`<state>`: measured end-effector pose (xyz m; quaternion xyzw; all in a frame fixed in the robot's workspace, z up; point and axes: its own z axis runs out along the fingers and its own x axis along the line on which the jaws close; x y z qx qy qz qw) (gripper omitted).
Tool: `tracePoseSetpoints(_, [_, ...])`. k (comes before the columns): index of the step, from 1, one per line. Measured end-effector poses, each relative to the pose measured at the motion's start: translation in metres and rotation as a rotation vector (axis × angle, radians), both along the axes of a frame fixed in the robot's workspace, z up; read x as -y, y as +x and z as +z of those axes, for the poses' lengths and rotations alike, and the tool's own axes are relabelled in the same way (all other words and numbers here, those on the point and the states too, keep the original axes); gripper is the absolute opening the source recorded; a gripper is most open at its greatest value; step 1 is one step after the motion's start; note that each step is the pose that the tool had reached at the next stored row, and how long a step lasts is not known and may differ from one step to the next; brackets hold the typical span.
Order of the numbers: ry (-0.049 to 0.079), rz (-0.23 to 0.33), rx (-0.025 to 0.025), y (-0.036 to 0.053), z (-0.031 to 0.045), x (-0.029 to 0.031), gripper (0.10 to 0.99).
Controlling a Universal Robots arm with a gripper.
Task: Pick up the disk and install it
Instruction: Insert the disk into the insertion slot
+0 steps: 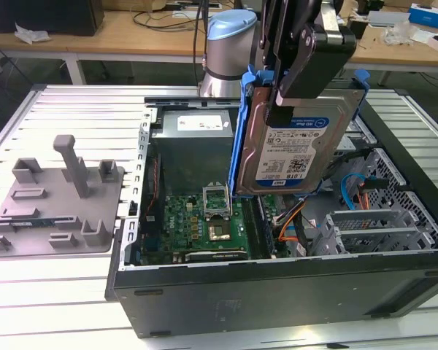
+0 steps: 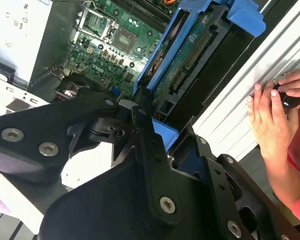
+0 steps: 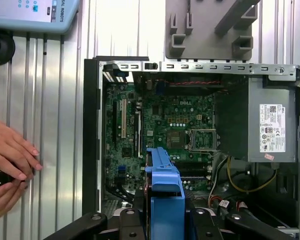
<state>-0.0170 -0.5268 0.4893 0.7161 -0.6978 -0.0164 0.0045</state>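
Disk (image 1: 299,146) is up in the air, standing on edge over the open PC case (image 1: 277,299). Its label faces the exterior camera and the blue bracket (image 3: 165,185) wraps round it. Up top the tool (image 1: 280,98) is clenched on the disk's upper edge, holding it clear of the motherboard (image 1: 197,226). Grey power supply (image 3: 270,125) sits inside the case beside the board. Grey fixture plate (image 1: 58,204) lies on the ribbed surface (image 1: 51,299) at the exterior view's left. A person's hands (image 3: 10,160) rest on the surface just beside the case.
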Motion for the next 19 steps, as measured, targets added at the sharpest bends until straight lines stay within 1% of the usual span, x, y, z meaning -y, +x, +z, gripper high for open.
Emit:
tracePoseSetpoints(4, [0.000,0.000,0.0000,0.0000,0.0001,0.0002,0.365])
tracePoseSetpoints(8, [0.000,0.000,-0.0001,0.0013,0.0000,0.0024,0.365])
tracePoseSetpoints(10, [0.001,0.000,0.0000,0.0043,0.0000,0.0051,0.365])
tracePoseSetpoints(16, [0.001,0.000,0.0000,0.0087,0.0000,0.0080,0.365])
tracePoseSetpoints(19, [0.001,0.000,0.0000,0.0136,0.0000,0.0090,0.365])
